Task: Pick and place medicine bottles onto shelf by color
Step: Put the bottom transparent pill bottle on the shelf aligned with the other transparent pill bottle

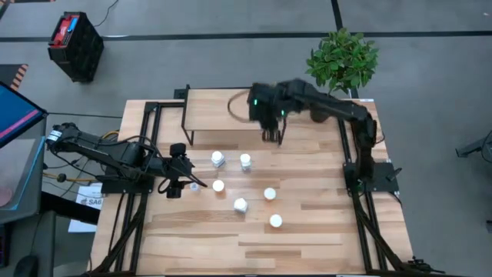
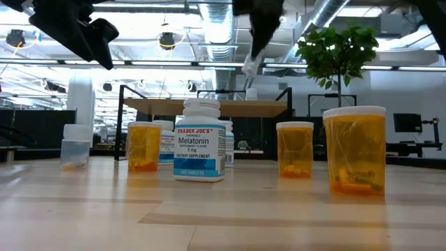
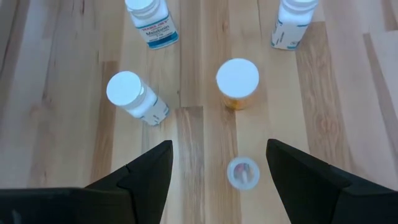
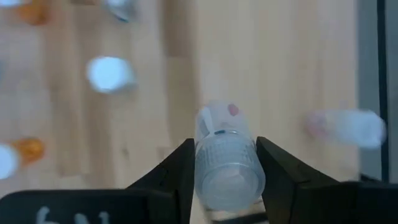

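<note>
The shelf point(image 1: 223, 108) stands at the table's far side. My right gripper point(image 1: 270, 137) hangs in the air just in front of it, shut on a clear bluish bottle point(image 4: 227, 162). Several white-capped medicine bottles stand on the tabletop, among them white ones point(image 1: 217, 159) point(image 1: 245, 161) and orange ones point(image 2: 143, 146) point(image 2: 354, 150). My left gripper point(image 1: 181, 181) is open at the table's left, above a small clear bottle point(image 3: 242, 172) that stands on its base. An orange bottle point(image 3: 237, 81) stands just beyond that one. My right gripper pinches the clear bottle's cap between its two fingers, which slant down from above. The bottle point(image 2: 250, 66) sticks out below the fingertips, tilted, lifted clear of the table and at about the height of the shelf's top.
A potted plant point(image 1: 343, 58) stands at the far right corner behind the right arm. Another clear bottle point(image 4: 348, 127) shows blurred beyond the held one. Bare tabletop point(image 1: 323, 246) lies along the near edge.
</note>
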{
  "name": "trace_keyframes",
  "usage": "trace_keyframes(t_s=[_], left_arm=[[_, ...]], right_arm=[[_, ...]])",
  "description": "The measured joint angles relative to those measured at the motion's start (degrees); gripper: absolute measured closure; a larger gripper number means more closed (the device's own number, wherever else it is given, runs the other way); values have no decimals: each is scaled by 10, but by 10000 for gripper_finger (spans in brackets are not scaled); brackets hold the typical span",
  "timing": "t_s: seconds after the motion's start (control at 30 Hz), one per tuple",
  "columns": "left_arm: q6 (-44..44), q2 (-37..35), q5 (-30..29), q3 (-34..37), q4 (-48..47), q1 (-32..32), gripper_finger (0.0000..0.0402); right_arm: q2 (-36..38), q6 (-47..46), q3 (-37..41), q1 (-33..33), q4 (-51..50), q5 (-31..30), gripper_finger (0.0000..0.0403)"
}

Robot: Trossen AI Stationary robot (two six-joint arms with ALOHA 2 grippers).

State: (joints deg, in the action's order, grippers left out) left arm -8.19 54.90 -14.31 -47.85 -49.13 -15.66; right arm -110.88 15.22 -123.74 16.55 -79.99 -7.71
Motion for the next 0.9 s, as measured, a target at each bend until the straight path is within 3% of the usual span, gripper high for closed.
trace_keyframes(t_s=[0.37, 0.9], left_arm=[[0, 0, 0, 0, 7, 0, 155], [-4, 0, 0, 0, 6, 0, 155]], right_arm=[[-36, 34, 5, 89, -4, 49, 252], [-60, 59, 4, 97, 32, 36, 238]])
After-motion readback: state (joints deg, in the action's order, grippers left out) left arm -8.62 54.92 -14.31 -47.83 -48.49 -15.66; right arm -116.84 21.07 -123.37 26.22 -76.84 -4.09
